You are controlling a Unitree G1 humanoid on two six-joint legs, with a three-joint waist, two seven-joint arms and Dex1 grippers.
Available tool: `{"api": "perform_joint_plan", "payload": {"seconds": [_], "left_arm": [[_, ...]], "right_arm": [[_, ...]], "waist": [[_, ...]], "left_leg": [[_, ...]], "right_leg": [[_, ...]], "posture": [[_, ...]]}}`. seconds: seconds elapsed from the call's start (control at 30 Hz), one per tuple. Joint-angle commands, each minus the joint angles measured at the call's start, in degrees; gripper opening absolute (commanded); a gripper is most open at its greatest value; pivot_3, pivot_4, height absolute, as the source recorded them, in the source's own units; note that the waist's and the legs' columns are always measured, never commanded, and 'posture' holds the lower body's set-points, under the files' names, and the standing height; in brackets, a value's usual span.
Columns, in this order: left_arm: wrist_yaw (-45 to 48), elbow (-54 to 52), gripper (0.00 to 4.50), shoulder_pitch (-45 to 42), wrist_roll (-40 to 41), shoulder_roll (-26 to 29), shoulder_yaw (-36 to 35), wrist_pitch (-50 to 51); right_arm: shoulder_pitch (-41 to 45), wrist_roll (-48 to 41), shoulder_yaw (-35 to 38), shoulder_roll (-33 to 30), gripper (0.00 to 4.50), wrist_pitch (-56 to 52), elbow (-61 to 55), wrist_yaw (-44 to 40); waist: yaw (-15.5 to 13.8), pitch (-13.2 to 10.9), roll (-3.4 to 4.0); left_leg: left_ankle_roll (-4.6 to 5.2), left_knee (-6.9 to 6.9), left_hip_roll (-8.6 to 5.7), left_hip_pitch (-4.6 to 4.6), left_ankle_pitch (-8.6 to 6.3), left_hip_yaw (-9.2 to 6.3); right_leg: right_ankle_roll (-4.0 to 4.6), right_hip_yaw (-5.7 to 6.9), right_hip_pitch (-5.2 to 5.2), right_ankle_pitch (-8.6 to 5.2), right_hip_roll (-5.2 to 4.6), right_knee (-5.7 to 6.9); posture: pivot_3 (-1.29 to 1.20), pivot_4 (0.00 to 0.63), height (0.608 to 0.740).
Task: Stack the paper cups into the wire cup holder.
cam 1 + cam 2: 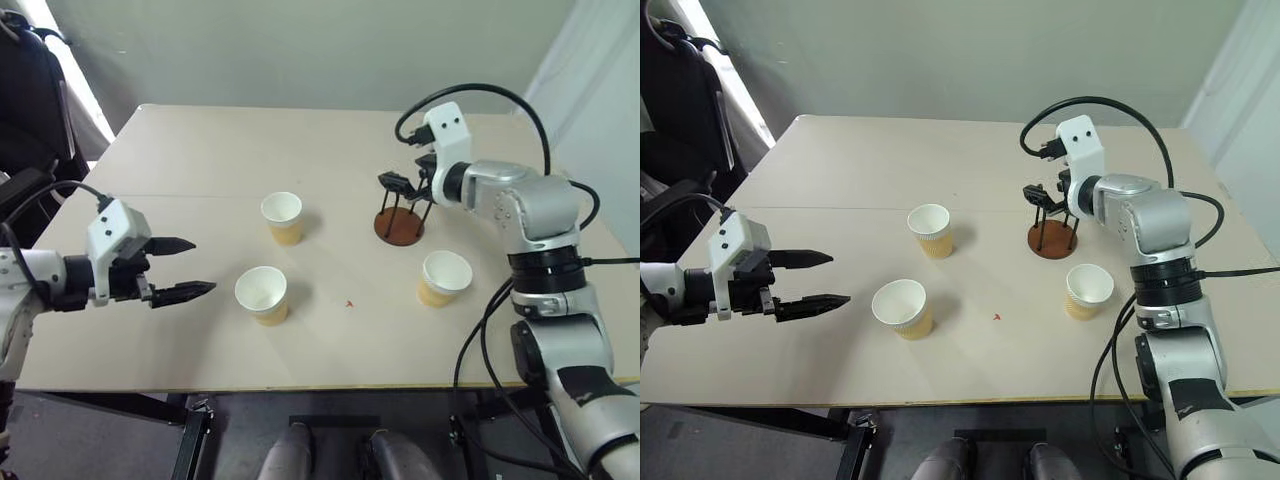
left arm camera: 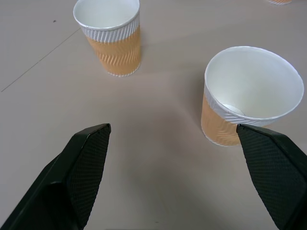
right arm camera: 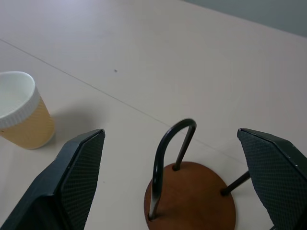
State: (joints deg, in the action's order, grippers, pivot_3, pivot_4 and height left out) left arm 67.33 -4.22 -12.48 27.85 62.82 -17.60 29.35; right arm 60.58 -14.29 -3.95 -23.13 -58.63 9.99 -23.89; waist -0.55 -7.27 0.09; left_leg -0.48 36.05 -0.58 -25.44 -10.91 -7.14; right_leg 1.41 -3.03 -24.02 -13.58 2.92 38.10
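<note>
I've got the table (image 1: 200, 150) laid out with the holder (image 1: 399, 224) standing upright on my right half, empty, both wire loops clear. My right gripper (image 1: 405, 185) hangs just over it, jaws wide apart and holding nothing, with the nearer loop rising between them in the right wrist view.

Three cups stand upright and apart: the far cup (image 1: 283, 217) mid-table, the near cup (image 1: 262, 294) toward my edge, and the right cup (image 1: 444, 277) just in front of the holder.

What I judge the next move turns on is the holder; the near cup lies just ahead of my left gripper (image 1: 183, 268) and slightly to its right, mouth up (so its long axis is vertical against level fingers). Those jaws are spread wide too, empty. My left arm is the closer one to it.
</note>
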Motion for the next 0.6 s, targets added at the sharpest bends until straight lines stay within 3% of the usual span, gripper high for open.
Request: {"api": "perform_joint_plan", "payload": {"seconds": [0.03, 0.47, 0.6], "left_arm": [[-0.8, -1.6, 4.50, 0.4, 0.8, 0.4, -3.2, 0.2], [-2.1, -4.5, 4.50, 3.3, 1.7, 0.6, -6.2, 1.5], [-2.5, -5.5, 4.50, 3.9, 1.7, 0.8, -7.0, 2.0]], "right_arm": [[0.6, 0.6, 0.2, 1.2, 4.48, -0.6, -0.2, 1.0], [-1.5, 4.1, -3.2, 2.7, 4.48, 0.9, 2.6, 0.7], [-2.0, 5.0, -3.9, 3.2, 3.56, 1.5, 3.2, 0.6]], "waist": [[0.0, 0.0, 0.00], [0.0, 0.0, 0.00], [0.0, 0.0, 0.00]], "left_leg": [[0.00, 0.00, 0.00, 0.00, 0.00, 0.00], [-0.02, 0.01, 0.01, 0.00, -0.01, 0.01], [-0.03, 0.01, 0.01, 0.00, -0.01, 0.02]], "right_leg": [[0.01, 0.00, -0.01, 0.01, 0.00, 0.00], [0.03, 0.01, -0.01, 0.01, 0.00, 0.02], [0.03, 0.01, -0.01, 0.02, 0.00, 0.02]], "posture": [[0.00, 0.150, 0.740], [0.00, 0.150, 0.740], [0.00, 0.150, 0.740]]}}
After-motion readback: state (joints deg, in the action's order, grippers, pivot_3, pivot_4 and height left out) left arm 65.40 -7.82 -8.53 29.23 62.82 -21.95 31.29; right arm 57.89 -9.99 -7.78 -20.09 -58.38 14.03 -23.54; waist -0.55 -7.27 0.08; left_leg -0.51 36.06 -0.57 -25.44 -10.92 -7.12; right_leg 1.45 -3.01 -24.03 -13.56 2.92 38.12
